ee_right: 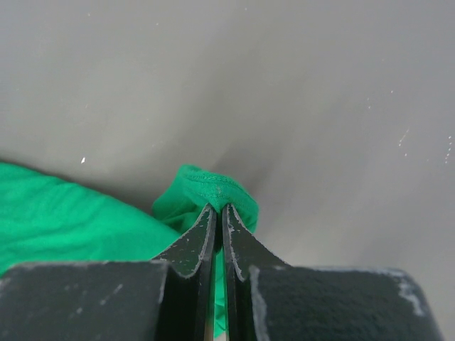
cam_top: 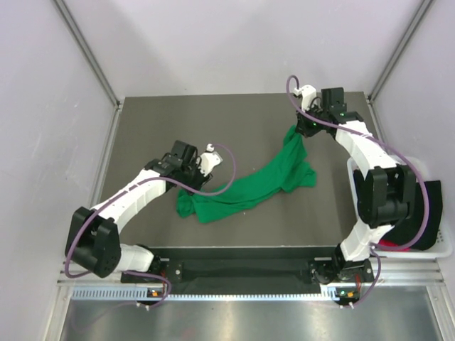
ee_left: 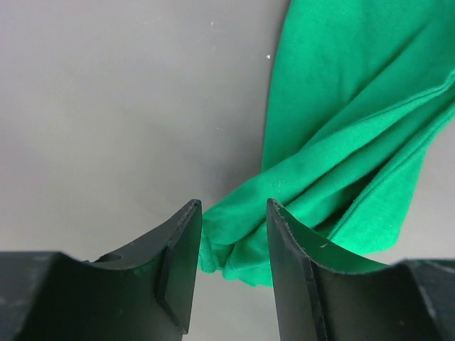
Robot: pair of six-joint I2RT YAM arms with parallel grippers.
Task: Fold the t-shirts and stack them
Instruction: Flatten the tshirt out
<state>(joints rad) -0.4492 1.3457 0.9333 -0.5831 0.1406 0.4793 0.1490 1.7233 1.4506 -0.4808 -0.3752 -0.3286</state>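
A bright green t-shirt lies stretched and bunched across the middle of the dark table. My right gripper is shut on its far right end and holds a hemmed fold pinched between the fingers, a little above the table. My left gripper is open at the shirt's left end; the crumpled green corner lies between and just beyond the spread fingers, apart from them. A black t-shirt and a bit of a red one are bunched in the bin at the right.
A white bin stands at the right table edge beside the right arm. Bare dark table lies behind and in front of the shirt. Grey walls and metal posts enclose the back and sides.
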